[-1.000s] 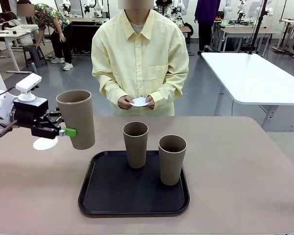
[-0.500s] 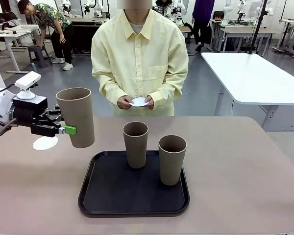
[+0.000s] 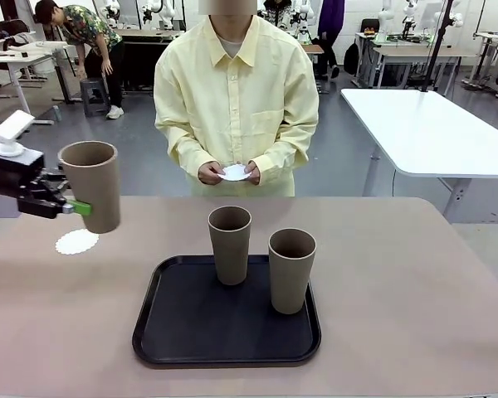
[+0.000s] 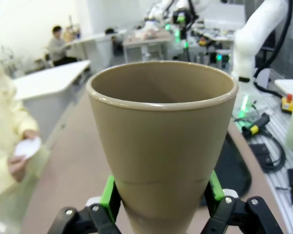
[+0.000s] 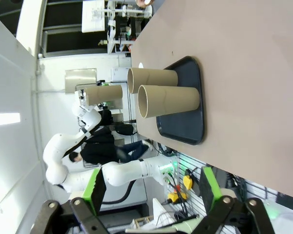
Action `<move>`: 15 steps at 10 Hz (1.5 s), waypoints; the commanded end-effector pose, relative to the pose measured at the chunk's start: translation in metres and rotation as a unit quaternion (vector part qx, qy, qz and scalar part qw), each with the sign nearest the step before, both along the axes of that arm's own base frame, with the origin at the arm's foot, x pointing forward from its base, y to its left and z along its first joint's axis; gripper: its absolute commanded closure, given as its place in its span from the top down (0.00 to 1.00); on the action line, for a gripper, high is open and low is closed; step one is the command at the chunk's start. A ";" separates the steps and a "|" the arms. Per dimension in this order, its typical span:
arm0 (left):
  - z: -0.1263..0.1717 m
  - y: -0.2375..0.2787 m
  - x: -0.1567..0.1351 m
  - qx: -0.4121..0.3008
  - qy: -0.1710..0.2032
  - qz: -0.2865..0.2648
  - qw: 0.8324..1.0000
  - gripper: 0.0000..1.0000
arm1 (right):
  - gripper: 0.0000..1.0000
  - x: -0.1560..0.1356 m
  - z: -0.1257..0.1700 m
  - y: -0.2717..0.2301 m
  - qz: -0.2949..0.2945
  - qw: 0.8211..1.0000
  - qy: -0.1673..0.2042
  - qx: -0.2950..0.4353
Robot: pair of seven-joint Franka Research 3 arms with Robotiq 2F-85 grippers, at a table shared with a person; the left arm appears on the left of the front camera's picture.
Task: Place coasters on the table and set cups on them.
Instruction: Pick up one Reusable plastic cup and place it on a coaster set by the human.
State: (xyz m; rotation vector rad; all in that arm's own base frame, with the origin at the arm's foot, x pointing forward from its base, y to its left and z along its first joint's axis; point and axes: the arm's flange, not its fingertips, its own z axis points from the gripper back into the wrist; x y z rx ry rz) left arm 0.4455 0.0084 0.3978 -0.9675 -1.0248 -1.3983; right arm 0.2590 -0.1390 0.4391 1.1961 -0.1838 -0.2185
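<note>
My left gripper [image 3: 73, 206] is shut on one grey-brown cup [image 3: 91, 186], held upright high in the air, nearer the front camera than a lacy white coaster [image 3: 76, 242] lying on the beige table [image 3: 398, 274] at the far left. In the left wrist view the cup [image 4: 163, 141] stands between the green pads [image 4: 109, 192]. Two more cups [image 3: 230, 245] [image 3: 291, 269] stand on the black tray [image 3: 224, 336]. The person across the table holds another coaster [image 3: 235, 172] in both hands. My right gripper [image 5: 153, 190] is open with nothing in it, far from the cups [image 5: 168, 100].
The black tray sits at the table's middle front. A white table [image 3: 432, 128] stands behind on the right. Bare tabletop lies to the right of the tray and between the tray and the person.
My left gripper has carried the cup leftward, away from the tray. The person and the right arm have stayed still.
</note>
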 end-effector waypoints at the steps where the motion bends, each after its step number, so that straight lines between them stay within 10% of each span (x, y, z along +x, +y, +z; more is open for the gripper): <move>1: -0.001 0.041 0.020 -0.022 -0.009 0.020 1.000 0.84 | 1.00 0.000 0.000 -0.001 -0.001 1.000 0.000 0.005; 15: -0.016 0.120 0.042 -0.062 0.012 0.086 0.994 0.84 | 1.00 0.000 0.000 -0.001 -0.001 1.000 0.000 0.005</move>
